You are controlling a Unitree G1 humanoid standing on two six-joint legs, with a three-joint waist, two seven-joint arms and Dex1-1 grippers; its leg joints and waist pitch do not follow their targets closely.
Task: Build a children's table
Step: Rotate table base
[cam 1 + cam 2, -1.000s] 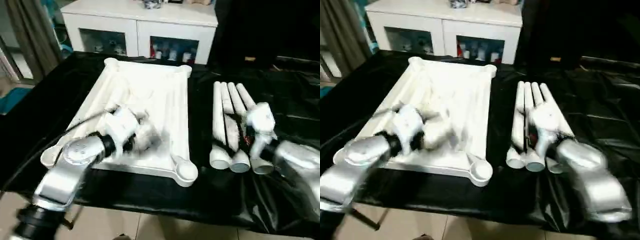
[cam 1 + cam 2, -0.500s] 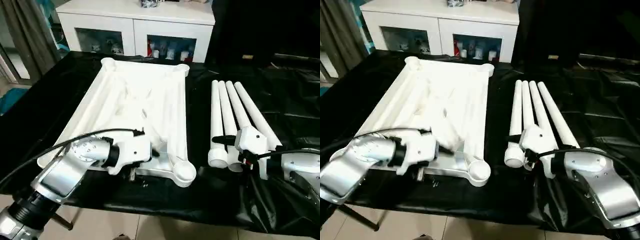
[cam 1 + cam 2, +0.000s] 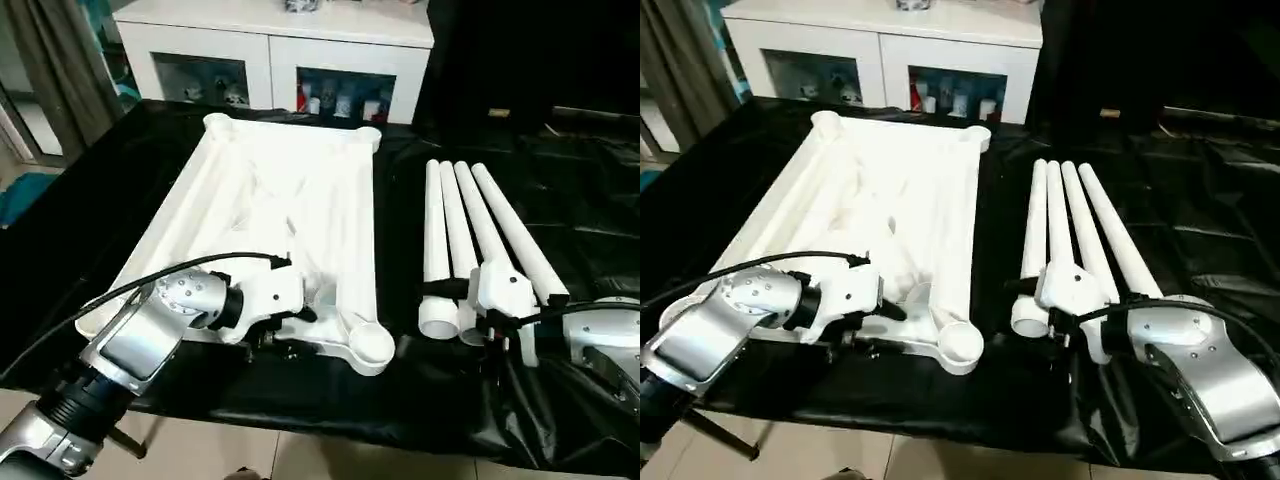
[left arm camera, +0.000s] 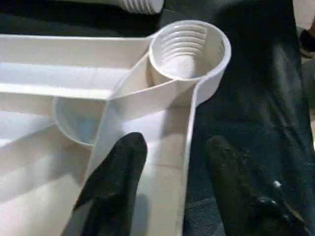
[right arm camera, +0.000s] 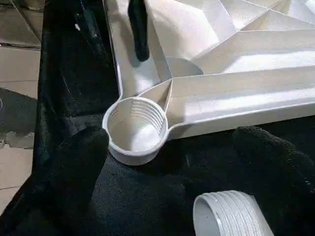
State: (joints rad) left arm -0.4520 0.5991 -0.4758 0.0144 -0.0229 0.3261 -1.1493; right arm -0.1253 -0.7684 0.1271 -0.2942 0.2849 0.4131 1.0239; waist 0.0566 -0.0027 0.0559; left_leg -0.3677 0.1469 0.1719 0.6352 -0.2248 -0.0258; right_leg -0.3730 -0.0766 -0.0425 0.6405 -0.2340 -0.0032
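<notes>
The children's table top [image 3: 290, 190] lies upside down on the black cloth, ribbed underside up, with a threaded corner socket [image 3: 372, 344] at its near right. My left gripper [image 3: 290, 328] is at the top's near edge beside that socket. In the left wrist view its fingers [image 4: 120, 177] stand apart on either side of the rim, one inside and one outside. Several white legs [image 3: 470, 230] lie side by side to the right. My right gripper [image 3: 455, 305] is open at their thick near ends, and a threaded leg end [image 5: 231, 216] shows between its fingers [image 5: 78, 167].
A white cabinet [image 3: 270, 50] with glass doors stands behind the work surface. The black cloth [image 3: 570, 170] covers the surface and hangs crumpled over the near right edge. Tiled floor [image 3: 330, 455] lies just below the near edge.
My left gripper has come down from over the ribbed underside to the near rim by the corner socket, its fingers narrowing. My right gripper has dropped to the legs' thick ends.
</notes>
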